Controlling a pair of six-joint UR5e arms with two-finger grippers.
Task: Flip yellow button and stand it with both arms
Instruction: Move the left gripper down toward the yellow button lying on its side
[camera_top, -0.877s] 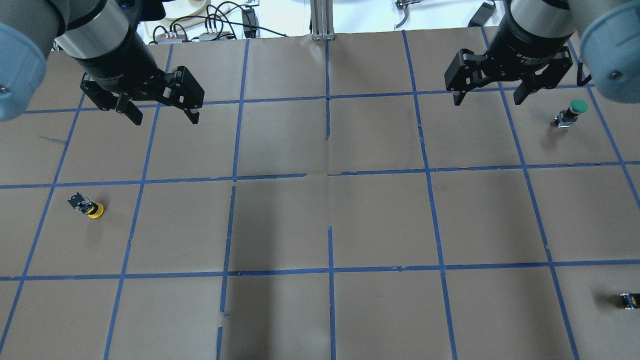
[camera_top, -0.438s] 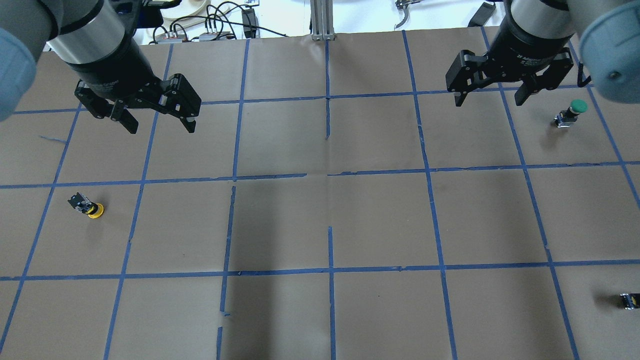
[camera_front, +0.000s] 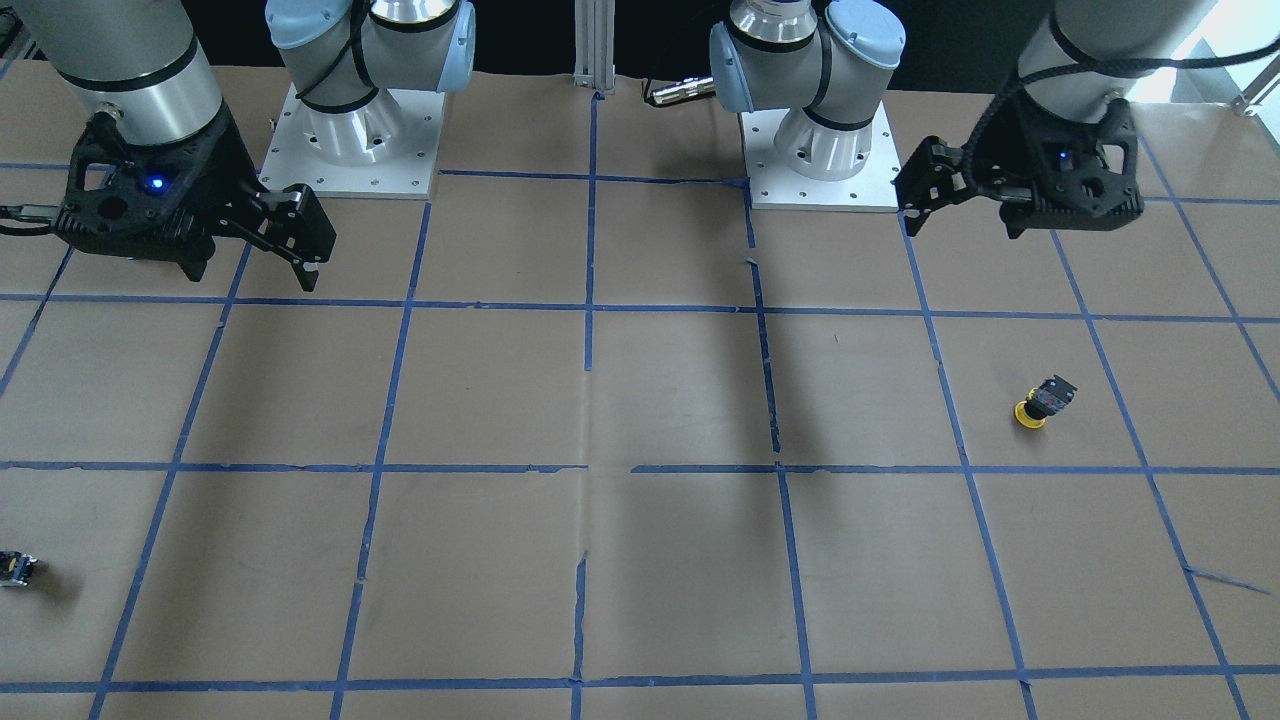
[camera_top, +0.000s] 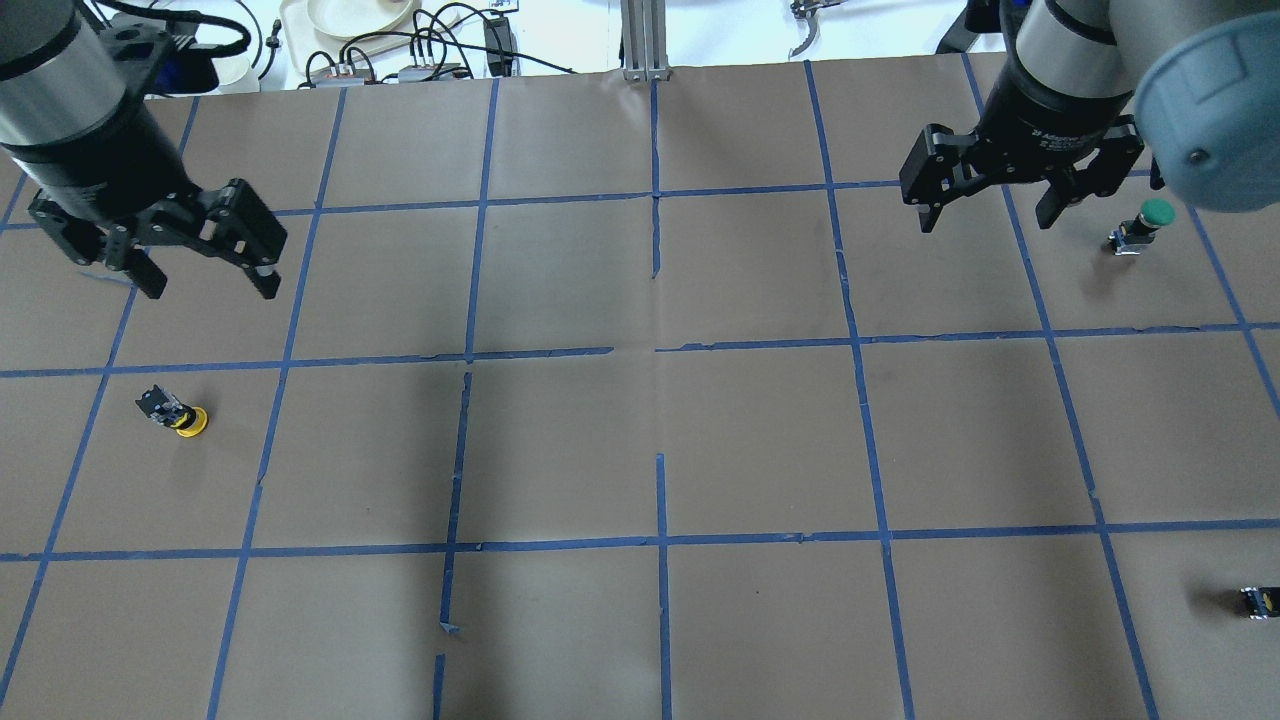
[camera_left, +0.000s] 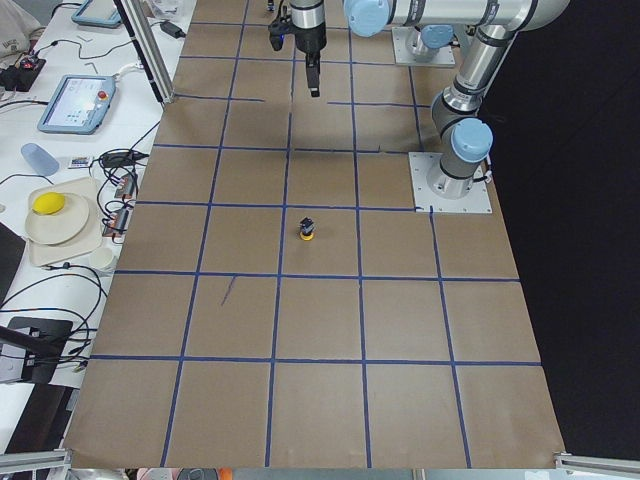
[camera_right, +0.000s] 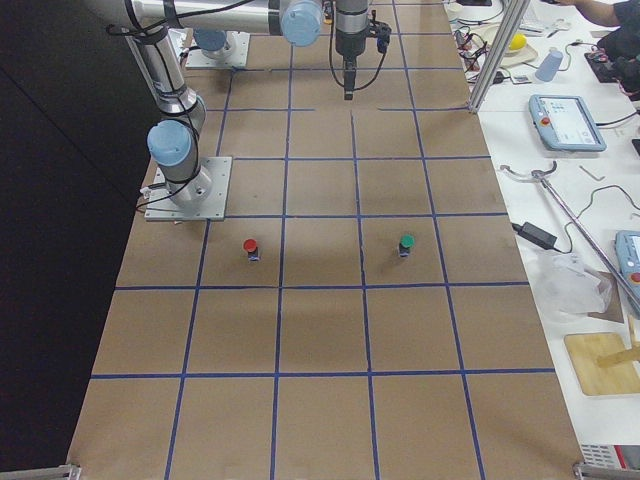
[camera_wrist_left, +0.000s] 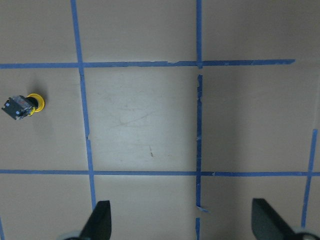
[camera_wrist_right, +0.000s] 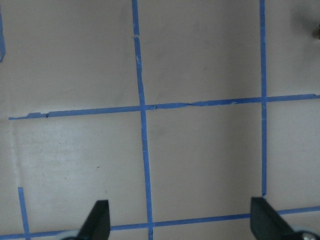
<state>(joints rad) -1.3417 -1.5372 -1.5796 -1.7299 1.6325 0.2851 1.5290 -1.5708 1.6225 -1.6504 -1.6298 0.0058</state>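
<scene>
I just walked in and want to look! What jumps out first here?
Two big black grippers, the left gripper and the right gripper, hang open over a brown table crossed by blue tape. A tiny yellow button sits alone near the left gripper, and a green button stands by the right gripper.

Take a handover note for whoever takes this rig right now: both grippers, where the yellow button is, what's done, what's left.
Left gripper: open, empty, hanging above the brown paper-covered table, beyond the small yellow-capped push-button.
Right gripper: open, empty, far across the table.
Button: untouched in the robot's left half, lying on its side.
Done: nothing.
Left: grasp it, flip it using both arms, stand it upright.
</scene>
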